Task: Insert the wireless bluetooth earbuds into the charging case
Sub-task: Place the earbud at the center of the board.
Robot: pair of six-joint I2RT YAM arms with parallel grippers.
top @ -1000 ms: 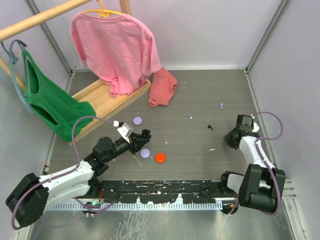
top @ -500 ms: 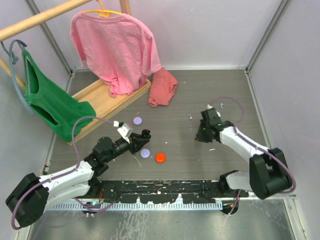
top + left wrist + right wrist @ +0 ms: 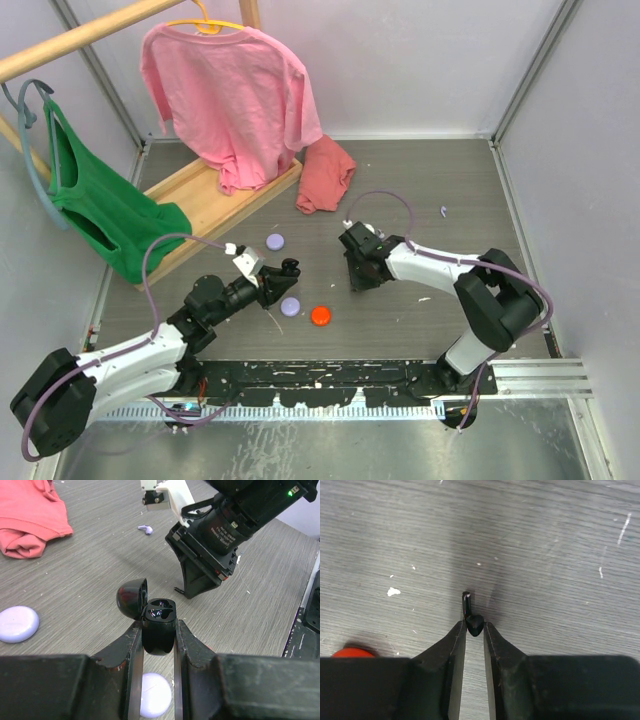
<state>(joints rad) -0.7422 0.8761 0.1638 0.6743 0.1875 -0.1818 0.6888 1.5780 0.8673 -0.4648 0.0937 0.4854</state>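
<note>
My left gripper (image 3: 159, 630) is shut on a black charging case (image 3: 159, 625) with its lid (image 3: 132, 598) open; in the top view it sits at the table's middle left (image 3: 285, 272). My right gripper (image 3: 474, 626) is shut on a black earbud (image 3: 472, 620), its stem pointing forward, just above the table. In the top view the right gripper (image 3: 357, 275) is a short way right of the case. It also shows in the left wrist view (image 3: 200, 575) beyond the case. A lavender earbud (image 3: 145, 529) lies further back on the table.
Lavender pucks (image 3: 275, 241) (image 3: 291, 307) and an orange-red puck (image 3: 321, 315) lie near the left gripper. A salmon cloth (image 3: 326, 175) lies at the back. A wooden rack (image 3: 205, 200) with pink and green shirts stands at the left. Small lavender bits (image 3: 443, 211) lie at the right.
My right arm has swung from the right side leftwards to the middle, carrying the black earbud, and now sits close to the case. The left arm has stayed still.
</note>
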